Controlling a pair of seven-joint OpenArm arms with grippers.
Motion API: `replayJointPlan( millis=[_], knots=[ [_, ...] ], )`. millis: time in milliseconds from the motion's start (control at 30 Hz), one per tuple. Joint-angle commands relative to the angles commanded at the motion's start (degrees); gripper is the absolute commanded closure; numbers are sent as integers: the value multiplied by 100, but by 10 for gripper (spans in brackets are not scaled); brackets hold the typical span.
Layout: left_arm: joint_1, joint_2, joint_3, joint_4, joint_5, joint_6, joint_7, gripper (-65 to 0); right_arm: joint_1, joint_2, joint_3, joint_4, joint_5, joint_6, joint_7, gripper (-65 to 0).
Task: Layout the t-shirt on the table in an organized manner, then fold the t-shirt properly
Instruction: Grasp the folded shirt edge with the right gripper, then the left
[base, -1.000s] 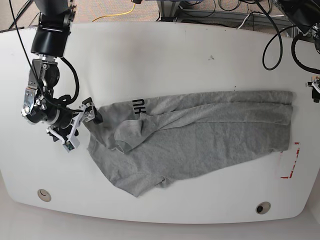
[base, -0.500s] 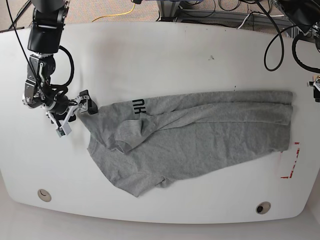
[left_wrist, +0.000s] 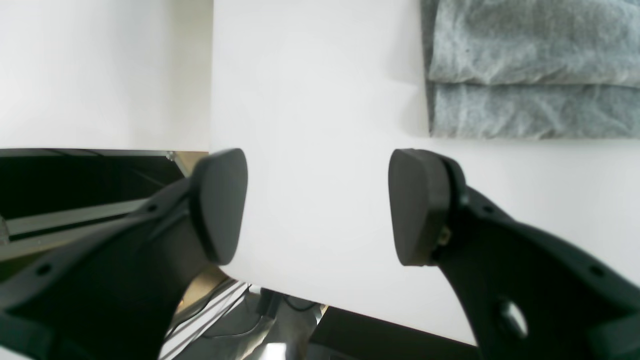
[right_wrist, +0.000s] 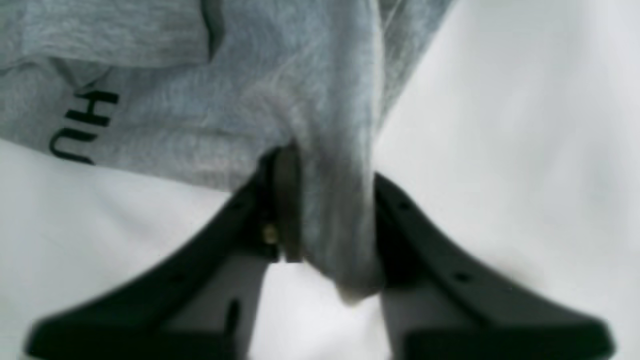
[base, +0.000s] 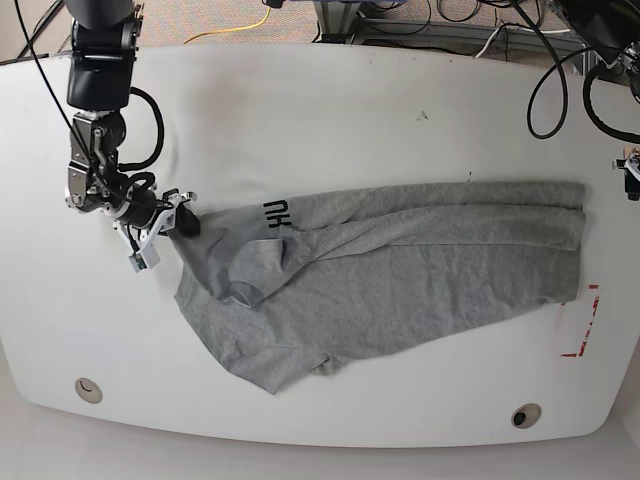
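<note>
The heather-grey t-shirt (base: 400, 270) lies wrinkled and partly folded over itself across the white table (base: 330, 120), with dark lettering (base: 275, 213) near its left end. My right gripper (base: 183, 225) is shut on a bunched edge of the shirt's left end. In the right wrist view the fabric (right_wrist: 330, 150) is pinched in the right gripper (right_wrist: 325, 220), with the lettering (right_wrist: 82, 125) at the left. My left gripper (left_wrist: 320, 205) is open and empty above bare table (left_wrist: 320, 75), just off the shirt's folded right edge (left_wrist: 530, 65). It barely shows in the base view (base: 630, 172).
Two grommet holes (base: 88, 389) (base: 525, 415) sit near the table's front edge. A red-taped mark (base: 582, 325) is at the right, by the shirt's hem. Black cables (base: 545, 100) hang over the back right corner. The left wrist view shows the table's edge (left_wrist: 210, 100).
My right arm has swung toward the far side of the table and its gripper has closed on the shirt's left end. The shirt has hardly shifted.
</note>
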Motion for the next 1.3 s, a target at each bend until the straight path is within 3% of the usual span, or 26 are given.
replayJointPlan(
  millis=[133, 333, 900, 1200, 1300],
  knots=[
    [-290, 0, 123, -501, -9, 0, 0, -486, -9, -9, 0, 9, 0, 0, -9, -11],
    [-563, 26, 352, -1029, -18, 0, -88, -489, -105, -9, 0, 35, 0, 0, -9, -8],
    [-642, 97, 1196, -2910, 0, 0, -1618, -486, -132, -9, 26, 79, 44, 0, -9, -8],
    [-659, 97, 1503, -3490, 0, 0, -2004, -485, -290, -9, 26, 492, 44, 0, -9, -8],
    [-651, 97, 1574, -3578, 9, 0, -2136, -447, -290, -9, 26, 492, 44, 0, -18, -8]
  ],
)
